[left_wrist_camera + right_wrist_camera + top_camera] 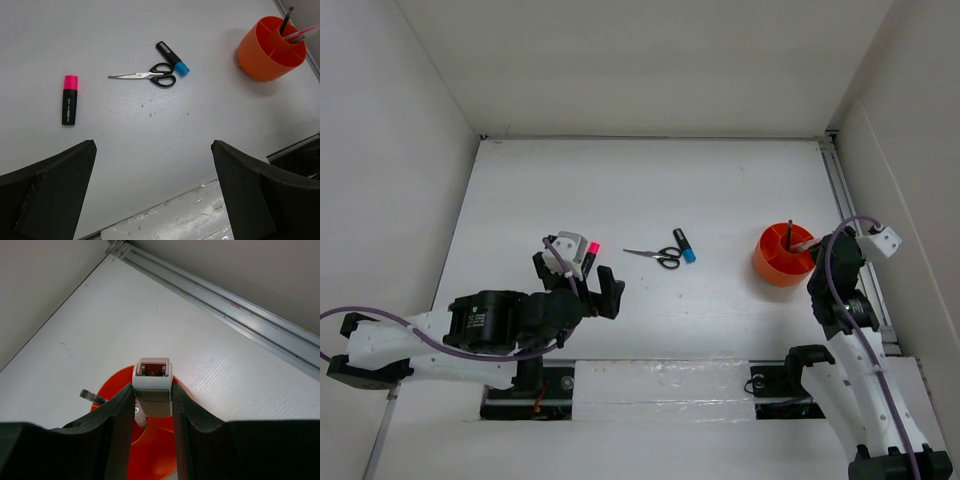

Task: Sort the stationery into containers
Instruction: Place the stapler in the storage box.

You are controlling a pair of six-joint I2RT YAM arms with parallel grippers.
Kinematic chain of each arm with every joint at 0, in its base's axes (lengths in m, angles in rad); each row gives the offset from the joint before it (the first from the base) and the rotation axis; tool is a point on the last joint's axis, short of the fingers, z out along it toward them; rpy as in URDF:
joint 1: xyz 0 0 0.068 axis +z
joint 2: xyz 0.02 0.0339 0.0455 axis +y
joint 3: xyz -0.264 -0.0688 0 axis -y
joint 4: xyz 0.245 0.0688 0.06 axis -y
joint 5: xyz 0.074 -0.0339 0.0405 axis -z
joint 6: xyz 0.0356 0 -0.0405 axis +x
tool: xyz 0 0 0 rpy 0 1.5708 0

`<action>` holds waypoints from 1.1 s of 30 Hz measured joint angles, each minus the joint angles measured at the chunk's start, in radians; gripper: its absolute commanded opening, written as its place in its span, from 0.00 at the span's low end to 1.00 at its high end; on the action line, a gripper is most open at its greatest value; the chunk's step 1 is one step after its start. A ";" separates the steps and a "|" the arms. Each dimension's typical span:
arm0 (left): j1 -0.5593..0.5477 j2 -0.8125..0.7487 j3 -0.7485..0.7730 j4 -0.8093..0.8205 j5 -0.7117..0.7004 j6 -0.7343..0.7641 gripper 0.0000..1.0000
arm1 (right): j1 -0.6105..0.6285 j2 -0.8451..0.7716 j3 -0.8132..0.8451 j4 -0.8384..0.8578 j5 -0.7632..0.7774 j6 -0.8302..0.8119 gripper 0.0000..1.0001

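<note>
Pinching a white-and-pink object (pixel 153 371) in the right gripper (pixel 152 390), just above the orange cup (pixel 780 278) at the right. Could hit the pens (pixel 287 17) inside and bounce out if let go off-centre. Holds the left gripper (pixel 153 150) wide apart, empty, near the pink-capped marker (pixel 69 100).

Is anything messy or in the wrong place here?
Nothing is spilled or broken. But the pink-capped marker, the scissors and the blue-capped marker beside them lie loose on the table, outside the orange cup where pens already stand.
</note>
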 measured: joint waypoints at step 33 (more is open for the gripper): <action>0.000 -0.019 -0.012 0.036 0.041 0.042 1.00 | 0.000 0.017 -0.074 0.069 -0.082 -0.053 0.00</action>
